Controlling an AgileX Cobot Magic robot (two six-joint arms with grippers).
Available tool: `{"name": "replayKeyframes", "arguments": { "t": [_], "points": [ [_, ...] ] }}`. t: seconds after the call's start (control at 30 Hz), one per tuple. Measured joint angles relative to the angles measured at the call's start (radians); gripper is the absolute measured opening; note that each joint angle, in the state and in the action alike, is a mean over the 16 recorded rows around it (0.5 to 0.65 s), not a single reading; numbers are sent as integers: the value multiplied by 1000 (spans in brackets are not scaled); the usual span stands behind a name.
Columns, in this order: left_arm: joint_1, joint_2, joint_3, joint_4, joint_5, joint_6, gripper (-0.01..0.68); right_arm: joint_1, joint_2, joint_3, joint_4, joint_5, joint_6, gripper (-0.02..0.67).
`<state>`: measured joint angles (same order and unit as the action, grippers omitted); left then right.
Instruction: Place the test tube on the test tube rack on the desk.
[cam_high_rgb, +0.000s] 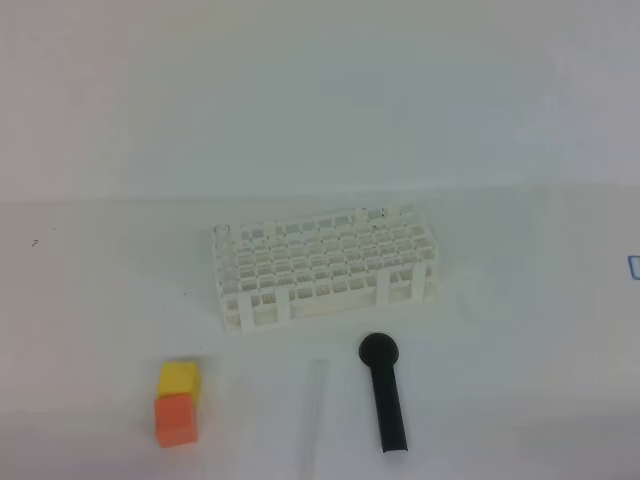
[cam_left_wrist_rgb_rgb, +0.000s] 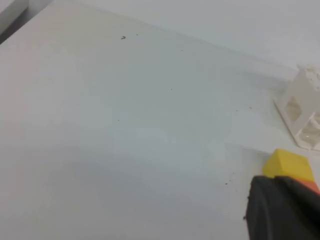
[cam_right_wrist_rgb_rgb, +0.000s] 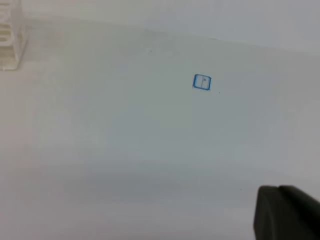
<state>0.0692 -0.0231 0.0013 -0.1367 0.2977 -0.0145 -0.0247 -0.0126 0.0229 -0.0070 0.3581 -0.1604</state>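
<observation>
Test tube (cam_high_rgb: 316, 415) lay flat on the counter (cam_high_rgb: 100, 300), near the test tube rack (cam_high_rgb: 325, 265), whose holes looked empty. Both pincers were closed together, holding nothing.

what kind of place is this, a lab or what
Probably a lab-style tabletop set up for practice: a white test tube rack stands on a plain white desk, with a clear test tube lying in front of it beside a black round-headed stick.

I can see one small blue square mark (cam_right_wrist_rgb_rgb: 202, 82) drawn on the desk (cam_right_wrist_rgb_rgb: 125, 140), but I can't read what's inside it.
</observation>
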Motion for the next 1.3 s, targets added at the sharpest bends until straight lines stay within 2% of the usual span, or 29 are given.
{"name": "replayKeyframes", "arguments": {
  "t": [0.53,0.9,1.1,1.3],
  "points": [
    [0,-3,0,-186,-306,-35,-1,0,0,0,0,0,0,-1],
    [0,-3,14,-490,-449,-134,-1,0,0,0,0,0,0,-1],
    [0,0,21,-645,-488,-186,-1,0,0,0,0,0,0,-1],
    [-1,26,-3,-661,-393,-122,-1,0,0,0,0,0,0,-1]
  ]
}}
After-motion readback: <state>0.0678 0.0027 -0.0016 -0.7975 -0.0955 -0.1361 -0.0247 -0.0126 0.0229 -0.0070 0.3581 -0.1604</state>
